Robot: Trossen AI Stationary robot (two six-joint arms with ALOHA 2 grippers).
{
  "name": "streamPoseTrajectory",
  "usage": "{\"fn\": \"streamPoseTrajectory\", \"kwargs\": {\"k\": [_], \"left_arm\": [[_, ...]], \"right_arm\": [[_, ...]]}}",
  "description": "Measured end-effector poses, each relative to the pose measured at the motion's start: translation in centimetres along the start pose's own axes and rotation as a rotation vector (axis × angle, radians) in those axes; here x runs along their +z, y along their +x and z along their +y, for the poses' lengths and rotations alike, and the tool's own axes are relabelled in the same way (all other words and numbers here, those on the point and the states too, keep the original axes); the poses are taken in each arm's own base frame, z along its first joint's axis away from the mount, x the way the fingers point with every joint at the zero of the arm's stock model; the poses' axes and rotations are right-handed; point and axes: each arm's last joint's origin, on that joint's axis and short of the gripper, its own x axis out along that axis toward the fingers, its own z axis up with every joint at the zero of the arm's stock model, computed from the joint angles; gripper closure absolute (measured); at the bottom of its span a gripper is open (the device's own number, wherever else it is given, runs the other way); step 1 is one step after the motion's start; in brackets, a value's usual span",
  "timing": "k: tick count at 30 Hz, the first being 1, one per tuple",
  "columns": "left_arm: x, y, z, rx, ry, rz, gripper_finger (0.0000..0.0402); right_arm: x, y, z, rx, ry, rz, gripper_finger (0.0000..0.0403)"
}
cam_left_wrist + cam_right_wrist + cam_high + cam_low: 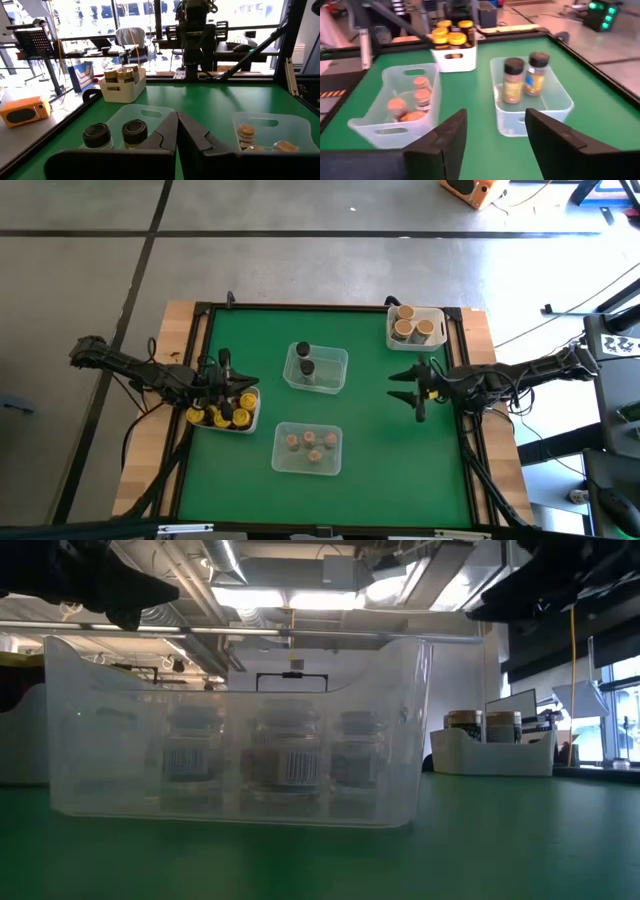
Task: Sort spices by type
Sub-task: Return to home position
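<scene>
R gripper [495, 123] fingers part open, nothing btwn. Two black-lid jars [525, 77] upright in clear tub [561, 103]; pink-brown-lid jars [413, 100] in second tub [370, 128] alongside; yellow-lid jars [451, 33] in white tray [454, 61] at table [481, 95] edge.

Ceiling strip lights [255, 595] glare hard in the low view. Windows [100, 15] blow out white in the left wrist view. Green table [370, 430] evenly lit; shadows soft and faint.

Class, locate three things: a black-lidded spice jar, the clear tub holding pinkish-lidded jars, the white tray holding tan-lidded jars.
black-lidded spice jar [135, 131]: left wrist view, on its lid.
clear tub [365, 131]: right wrist view, on its near wall.
white tray [120, 92]: left wrist view, on its front wall.
</scene>
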Motion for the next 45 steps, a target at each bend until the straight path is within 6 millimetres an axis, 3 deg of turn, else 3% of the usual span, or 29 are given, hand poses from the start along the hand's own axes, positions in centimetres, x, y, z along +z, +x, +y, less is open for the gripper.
{"fn": "streamPoseTrajectory", "kwargs": {"k": [3, 14, 18, 25, 31, 38, 45], "left_arm": [[0.0, 0.0, 0.0, 0.0, 0.004, 0.0, 0.0395], [-0.7, 0.0, 0.0, 0.0, 0.004, 0.01, 0.0398], [-2.5, -0.1, 0.0, 0.0, 0.012, 0.012, 0.0397], [-2.4, -1.0, 0.4, 0.0, 0.01, -0.041, 0.0397], [-2.2, -1.6, 0.4, -0.13, 0.004, -0.076, 0.0398], [-2.2, -1.8, 0.5, -0.147, 0.0, -0.086, 0.0399], [-2.8, -1.7, 0.4, -0.147, 0.005, -0.084, 0.04]], "right_arm": [[0.0, 0.0, -0.1, -0.016, 0.116, -0.004, 0.0204], [-0.5, 0.6, 0.2, 0.028, -0.018, 0.054, 0.0212], [-0.3, -0.1, -0.5, 0.027, -0.002, 0.033, 0.0246], [0.1, -1.8, -1.6, 0.031, 0.001, -0.007, 0.0331], [0.3, -2.8, -2.0, 0.102, -0.033, -0.061, 0.0396], [-2.7, -2.7, -2.3, 0.116, 0.003, -0.142, 0.0384], [-5.0, -2.4, -2.5, 0.121, 0.021, -0.184, 0.0399]]}}
